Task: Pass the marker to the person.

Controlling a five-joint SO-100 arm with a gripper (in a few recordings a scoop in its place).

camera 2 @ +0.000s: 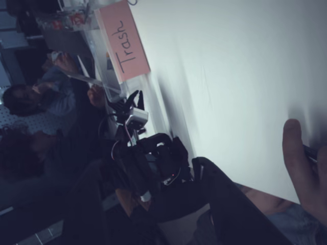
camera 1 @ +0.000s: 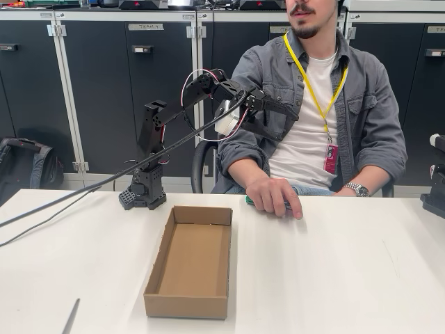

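The marker (camera 1: 249, 201) lies on the white table (camera 1: 334, 264) at the far edge, and the person's hand (camera 1: 274, 196) is flat on top of it, so that just a green tip pokes out at the left of the fingers in the fixed view. In the wrist view, a dark sliver of the marker (camera 2: 310, 152) peeks out beside the thumb of that hand (camera 2: 301, 173) at the right edge.

The gripper (camera 1: 288, 111) is up in the air, well above the marker and the hand, in front of the person's chest (camera 1: 313, 132). Its dark fingers point to the right in the fixed view, and against the grey overshirt they are partly open. Nothing shows between them.

The arm (camera 1: 201, 87) rises from its black base (camera 1: 144, 193) at the back of the table, bends at the elbow and reaches out level toward the person. An open cardboard box (camera 1: 191, 261) sits on the table in front of the base, well apart from the marker. The person's other forearm, with a wristwatch (camera 1: 357, 188), rests at the table's edge.
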